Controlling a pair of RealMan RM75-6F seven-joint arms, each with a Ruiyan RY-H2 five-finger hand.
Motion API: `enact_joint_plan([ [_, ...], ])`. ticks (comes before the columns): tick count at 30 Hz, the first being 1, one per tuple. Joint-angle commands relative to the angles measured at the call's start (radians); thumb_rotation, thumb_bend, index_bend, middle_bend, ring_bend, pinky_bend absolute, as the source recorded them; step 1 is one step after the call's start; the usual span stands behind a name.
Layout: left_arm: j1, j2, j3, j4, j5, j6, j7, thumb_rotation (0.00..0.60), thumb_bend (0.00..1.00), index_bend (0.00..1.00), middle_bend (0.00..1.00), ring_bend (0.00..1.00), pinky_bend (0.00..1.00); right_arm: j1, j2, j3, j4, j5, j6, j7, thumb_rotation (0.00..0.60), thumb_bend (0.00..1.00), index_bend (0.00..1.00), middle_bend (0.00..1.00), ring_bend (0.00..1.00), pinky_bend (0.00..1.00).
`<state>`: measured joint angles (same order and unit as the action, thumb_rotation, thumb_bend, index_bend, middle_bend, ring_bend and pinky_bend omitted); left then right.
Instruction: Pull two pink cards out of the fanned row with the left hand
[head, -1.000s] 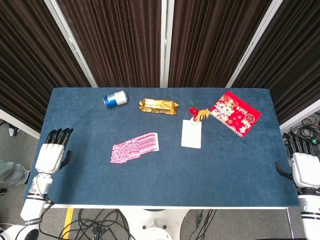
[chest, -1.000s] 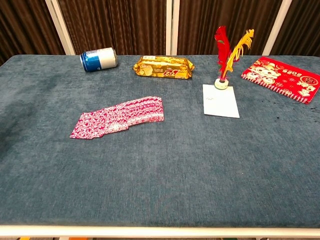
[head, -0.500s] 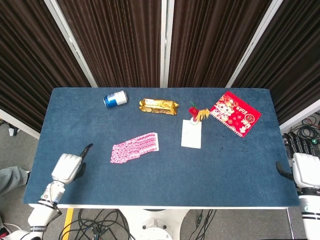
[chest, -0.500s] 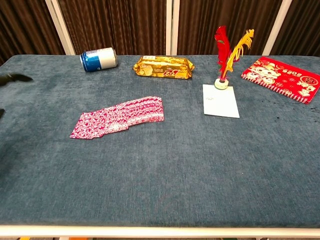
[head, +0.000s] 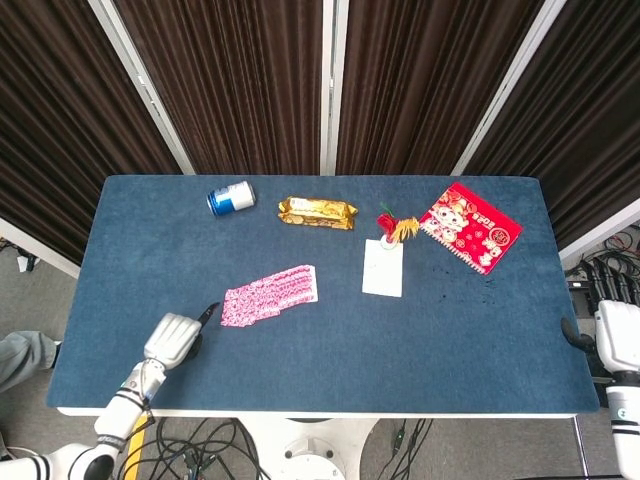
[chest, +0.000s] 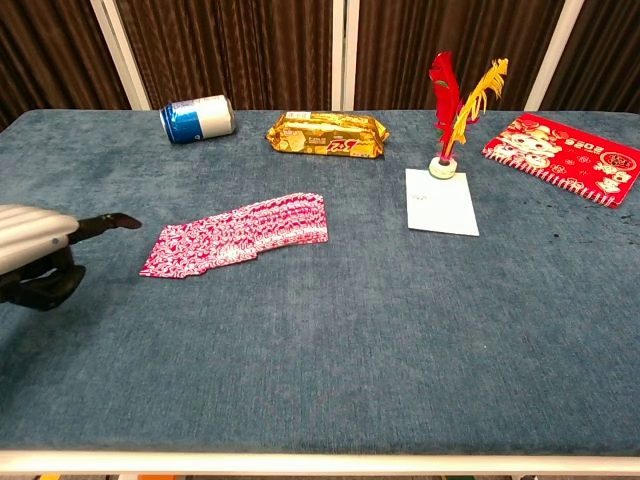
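Observation:
The fanned row of pink cards (head: 270, 294) (chest: 236, 234) lies flat on the blue table, left of centre. My left hand (head: 175, 337) (chest: 45, 250) hovers over the table just left of the row's near end, one dark finger stretched toward the cards and the others curled in. It holds nothing and stays a short gap away from the cards. My right hand (head: 613, 325) hangs off the table's right edge with nothing in it; how its fingers lie is not plain.
At the back lie a blue can (head: 231, 197) on its side and a gold snack pack (head: 317, 211). A white card (head: 383, 267) with a red and yellow feather shuttlecock (chest: 452, 105) sits right of centre. A red spiral-bound calendar lies at the back right.
My left hand has come in from the table's left edge toward the near end of the card row, fingers curling with one pointing. The right hand has barely shifted.

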<state>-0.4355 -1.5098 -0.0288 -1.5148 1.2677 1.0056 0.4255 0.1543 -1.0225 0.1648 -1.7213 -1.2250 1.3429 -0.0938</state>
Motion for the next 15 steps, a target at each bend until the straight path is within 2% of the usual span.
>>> enact_joint_plan([
  [1,-0.016,-0.030,-0.010,0.036,-0.004,0.006,0.019,0.600,0.69,0.03,0.91,0.90,0.83,0.002,-0.001,0.000,0.000,0.003,-0.003,-0.002,0.600,0.24,0.00,0.00,0.00,0.00],
  [15,-0.081,-0.079,-0.014,0.100,-0.038,-0.072,0.035,0.600,0.70,0.03,0.91,0.90,0.83,0.009,-0.016,-0.003,0.026,0.023,-0.027,0.005,0.600,0.25,0.00,0.00,0.00,0.00],
])
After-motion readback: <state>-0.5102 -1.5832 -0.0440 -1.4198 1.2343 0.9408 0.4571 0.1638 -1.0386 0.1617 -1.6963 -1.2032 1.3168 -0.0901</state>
